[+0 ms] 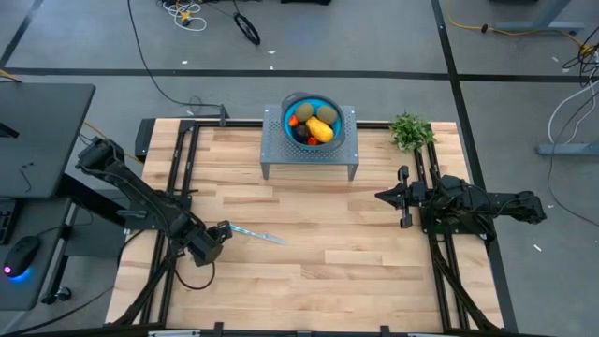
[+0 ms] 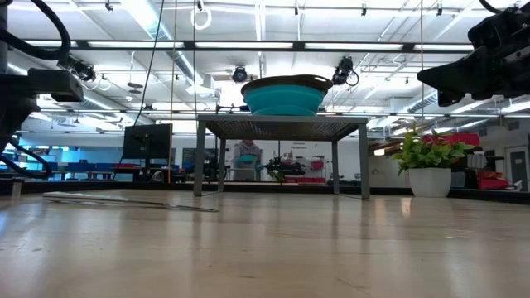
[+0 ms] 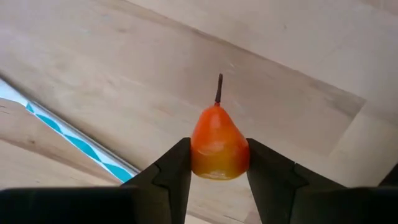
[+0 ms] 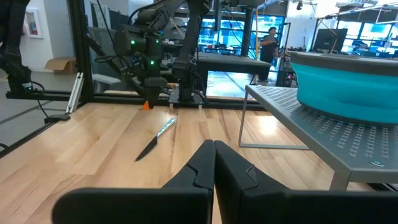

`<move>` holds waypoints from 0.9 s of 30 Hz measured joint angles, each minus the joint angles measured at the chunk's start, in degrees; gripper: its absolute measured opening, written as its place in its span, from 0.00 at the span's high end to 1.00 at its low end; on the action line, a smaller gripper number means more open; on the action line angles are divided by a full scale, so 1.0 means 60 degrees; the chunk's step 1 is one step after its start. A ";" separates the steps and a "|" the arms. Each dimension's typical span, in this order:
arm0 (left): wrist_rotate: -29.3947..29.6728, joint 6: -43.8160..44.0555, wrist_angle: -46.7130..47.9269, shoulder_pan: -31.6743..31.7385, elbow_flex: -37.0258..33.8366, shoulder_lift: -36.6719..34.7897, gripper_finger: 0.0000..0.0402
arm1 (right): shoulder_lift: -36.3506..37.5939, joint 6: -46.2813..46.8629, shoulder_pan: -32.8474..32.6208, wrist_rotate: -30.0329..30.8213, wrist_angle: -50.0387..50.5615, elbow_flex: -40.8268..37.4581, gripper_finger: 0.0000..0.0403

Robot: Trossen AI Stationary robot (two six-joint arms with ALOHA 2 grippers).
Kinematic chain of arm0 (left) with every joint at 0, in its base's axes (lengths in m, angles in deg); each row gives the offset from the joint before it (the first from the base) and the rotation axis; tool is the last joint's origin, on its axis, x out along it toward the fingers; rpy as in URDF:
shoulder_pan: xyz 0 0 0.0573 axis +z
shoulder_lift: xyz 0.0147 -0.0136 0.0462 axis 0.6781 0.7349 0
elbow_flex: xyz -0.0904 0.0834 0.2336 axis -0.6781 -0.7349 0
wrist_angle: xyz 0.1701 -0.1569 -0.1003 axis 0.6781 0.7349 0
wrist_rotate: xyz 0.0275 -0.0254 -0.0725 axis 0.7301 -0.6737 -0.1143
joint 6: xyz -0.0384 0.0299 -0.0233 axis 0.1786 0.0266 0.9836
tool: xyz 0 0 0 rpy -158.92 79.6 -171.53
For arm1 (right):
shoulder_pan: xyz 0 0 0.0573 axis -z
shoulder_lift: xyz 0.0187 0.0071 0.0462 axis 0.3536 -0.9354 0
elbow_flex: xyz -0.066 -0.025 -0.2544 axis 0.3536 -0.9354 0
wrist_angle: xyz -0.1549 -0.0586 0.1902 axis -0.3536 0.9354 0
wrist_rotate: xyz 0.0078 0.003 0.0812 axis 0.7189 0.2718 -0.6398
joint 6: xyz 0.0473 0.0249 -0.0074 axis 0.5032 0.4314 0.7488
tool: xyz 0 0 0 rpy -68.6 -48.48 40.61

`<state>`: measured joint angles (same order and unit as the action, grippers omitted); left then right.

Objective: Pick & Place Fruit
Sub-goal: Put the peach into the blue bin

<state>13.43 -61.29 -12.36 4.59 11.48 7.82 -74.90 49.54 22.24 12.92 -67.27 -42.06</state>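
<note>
Progress: your left gripper (image 3: 219,163) pinches an orange pear (image 3: 219,144) above the table (image 1: 356,253); not yet in the bowl (image 1: 339,124) | right gripper (image 4: 214,163) pressed together, waiting | other fruit (image 1: 320,123) already bowled

Count so far: two kiwis (image 1: 314,114), one yellow fruit (image 1: 321,130) and a couple tiny red ones (image 1: 294,121) in one blue bowl (image 1: 335,108). One orange pear (image 3: 219,144), one knife (image 1: 258,234), one plant (image 1: 410,131), one rack (image 1: 273,150).
</note>
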 joint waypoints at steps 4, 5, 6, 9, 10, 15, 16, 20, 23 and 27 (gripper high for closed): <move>0.0007 0.0096 -0.0075 0.0004 0.0000 0.0000 0.64 | -0.0003 0.0000 -0.0003 0.0000 0.0001 0.0000 0.98; 0.0022 0.0096 -0.0099 0.0004 0.0000 -0.0011 0.64 | 0.0001 0.0000 -0.0002 0.0000 0.0001 -0.0003 0.98; 0.0060 0.0101 -0.0100 0.0000 0.0000 -0.0056 0.64 | 0.0001 0.0000 0.0001 0.0004 -0.0003 0.0000 0.98; 0.0239 0.0211 -0.0129 0.0003 0.0024 -0.0267 0.64 | 0.0000 0.0000 -0.0001 0.0001 -0.0003 -0.0001 0.98; 0.0272 0.0212 -0.0124 0.0007 0.0048 -0.0397 0.64 | -0.0001 0.0000 0.0000 0.0001 -0.0001 -0.0001 0.98; 0.0367 0.0429 -0.0004 0.0275 0.0199 -0.1158 0.64 | -0.0003 0.0000 -0.0003 0.0004 -0.0003 -0.0004 0.98; 0.0397 0.0470 0.0006 0.0352 0.0220 -0.1338 0.64 | 0.0001 0.0000 0.0001 0.0000 0.0000 0.0000 0.98; 0.0437 0.0508 0.0174 0.0590 0.0222 -0.1946 0.64 | 0.0001 0.0000 0.0000 0.0003 -0.0002 -0.0003 0.98; 0.0443 0.0572 0.0319 0.0649 0.0222 -0.2197 0.64 | -0.0003 0.0000 -0.0002 0.0000 0.0001 -0.0003 0.98; 0.0474 0.0572 0.0381 0.0681 0.0222 -0.2370 0.64 | -0.0002 0.0000 -0.0002 0.0002 -0.0002 0.0000 0.98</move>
<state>16.27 -57.86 -10.07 8.68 12.81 -6.40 -74.91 49.54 22.23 12.93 -67.28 -42.06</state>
